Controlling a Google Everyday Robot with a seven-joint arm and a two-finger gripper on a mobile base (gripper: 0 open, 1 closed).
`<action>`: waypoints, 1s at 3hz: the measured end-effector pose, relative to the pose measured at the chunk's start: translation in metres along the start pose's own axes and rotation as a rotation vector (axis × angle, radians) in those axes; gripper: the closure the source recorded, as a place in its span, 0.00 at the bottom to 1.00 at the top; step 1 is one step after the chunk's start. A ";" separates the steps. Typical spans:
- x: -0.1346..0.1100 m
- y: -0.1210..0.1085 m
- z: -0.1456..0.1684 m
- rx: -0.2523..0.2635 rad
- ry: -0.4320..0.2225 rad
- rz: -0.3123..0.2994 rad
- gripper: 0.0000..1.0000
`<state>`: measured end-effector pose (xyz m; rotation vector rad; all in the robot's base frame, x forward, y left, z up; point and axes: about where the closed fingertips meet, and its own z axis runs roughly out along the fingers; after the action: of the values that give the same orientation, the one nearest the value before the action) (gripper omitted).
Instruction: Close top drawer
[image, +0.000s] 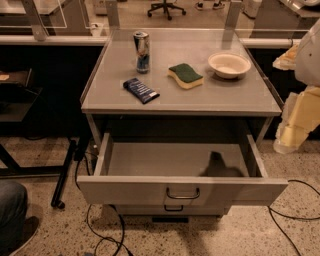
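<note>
The top drawer (150, 191) of the grey metal cabinet stands pulled far out toward me. Its flat front carries a small dark wire handle (183, 194) at centre. The drawer's inside looks empty apart from a dark shadow at its right front. My gripper (292, 127), pale yellow below the white arm, hangs at the right edge of the view. It is to the right of the drawer's right side wall and apart from it, not touching the front or the handle.
On the cabinet top (225, 97) stand a drink can (142, 51), a dark blue packet (141, 90), a green-and-yellow sponge (185, 75) and a white bowl (229, 64). A lower drawer (135, 210) peeks out below. Cables (295, 215) lie on the floor. A person's leg (12, 215) is at bottom left.
</note>
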<state>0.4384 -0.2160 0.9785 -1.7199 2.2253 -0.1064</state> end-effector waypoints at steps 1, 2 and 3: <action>0.000 0.000 0.000 0.000 0.000 0.000 0.01; 0.000 0.000 0.000 0.000 0.000 0.000 0.23; 0.000 0.000 0.000 0.000 0.000 0.000 0.46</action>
<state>0.4384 -0.2160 0.9785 -1.7199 2.2252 -0.1065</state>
